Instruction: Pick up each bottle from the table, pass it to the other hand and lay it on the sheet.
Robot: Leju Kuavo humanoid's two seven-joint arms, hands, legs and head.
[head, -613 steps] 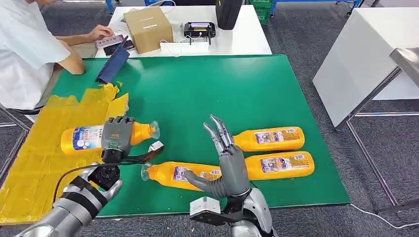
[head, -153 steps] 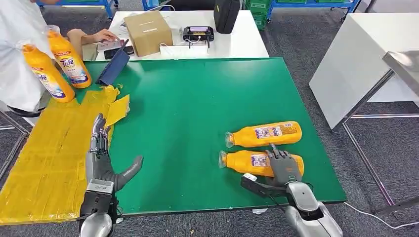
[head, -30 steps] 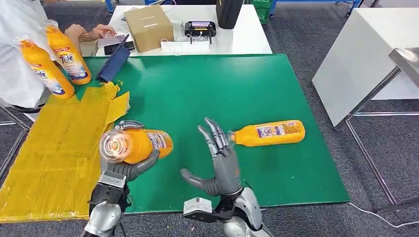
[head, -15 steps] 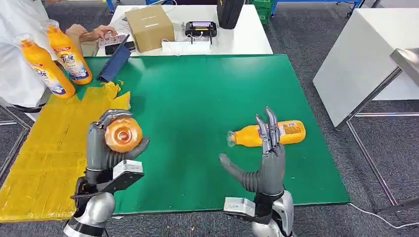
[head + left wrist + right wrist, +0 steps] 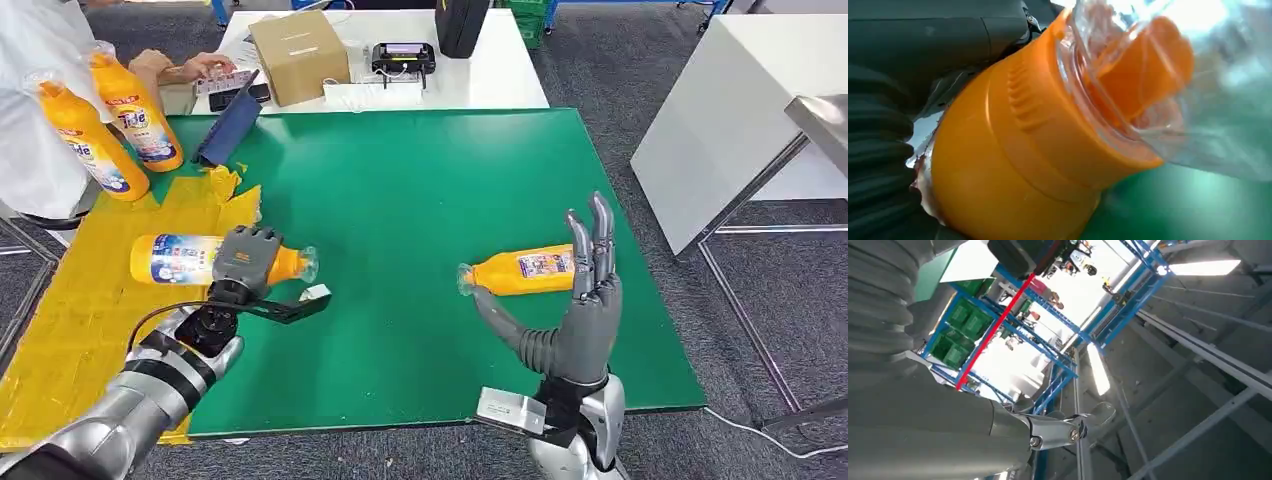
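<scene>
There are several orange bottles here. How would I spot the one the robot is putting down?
Find the yellow sheet beside the green mat. At its edge an orange bottle lies on its side, cap toward the mat, under the left hand. The other lying bottle is on the green, untouched; two more stand upright.

Middle of the held bottle [image 5: 185, 258] covered by the left hand [image 5: 243, 256]; fingers underneath not visible, grip contact unverifiable from the head view. Same bottle in the left wrist view blurred at the clear cap [image 5: 1168, 95], body cut off by the frame edge. Second bottle [image 5: 520, 270] partly screened by the right hand [image 5: 585, 305] (label text too small to read). Person [image 5: 35, 95] cropped at the frame edge. Labels on the two upright bottles [image 5: 105, 120] only partly legible.
</scene>
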